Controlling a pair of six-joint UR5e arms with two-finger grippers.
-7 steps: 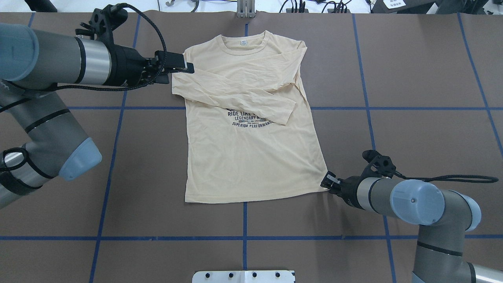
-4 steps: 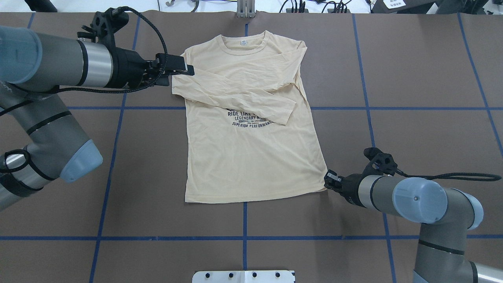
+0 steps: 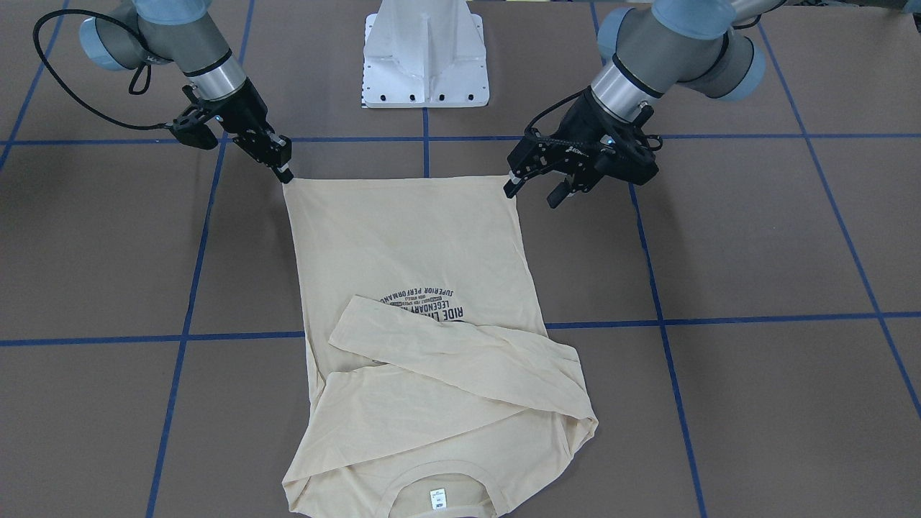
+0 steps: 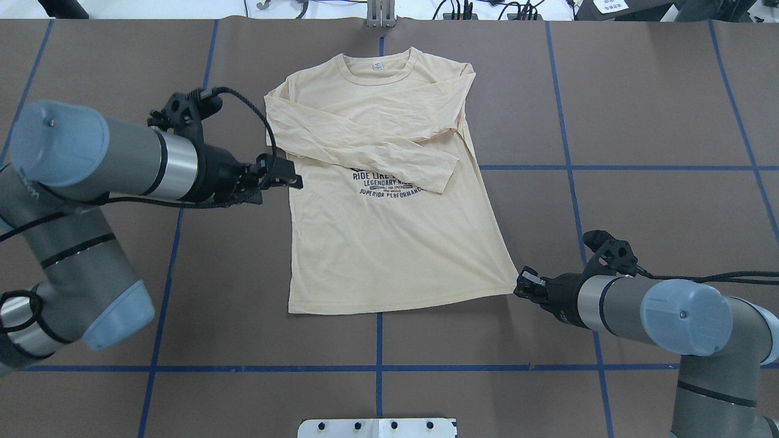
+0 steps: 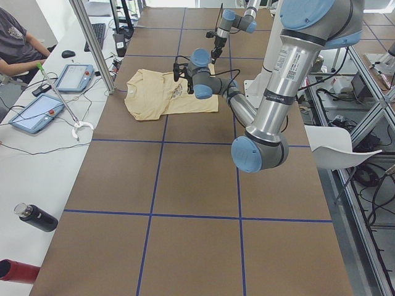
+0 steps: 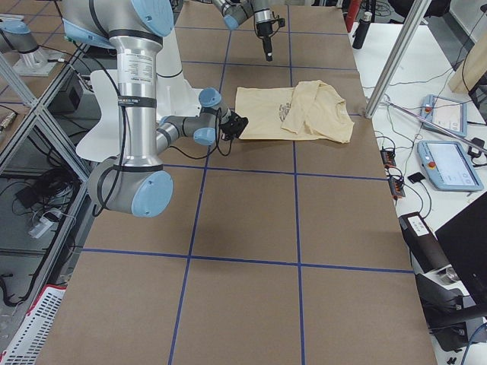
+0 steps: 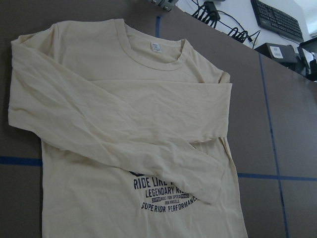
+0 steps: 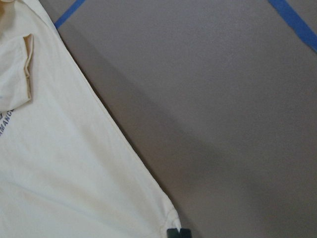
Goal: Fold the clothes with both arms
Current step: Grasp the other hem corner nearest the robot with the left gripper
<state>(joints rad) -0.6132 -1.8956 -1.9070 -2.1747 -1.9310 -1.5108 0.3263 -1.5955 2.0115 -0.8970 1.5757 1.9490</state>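
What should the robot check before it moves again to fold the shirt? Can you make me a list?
1. The right gripper pinches a hem corner of the long-sleeved T-shirt: ok, the fabric puckers at its tip.
2. The left gripper holds the other hem corner: not ok. It hovers open near the shirt's side edge and holds nothing.
3. Both sleeves are folded across the chest: ok.
4. The hem lies flat and fairly straight: ok.
5. The grip is strong enough to lift the shirt: cannot tell.
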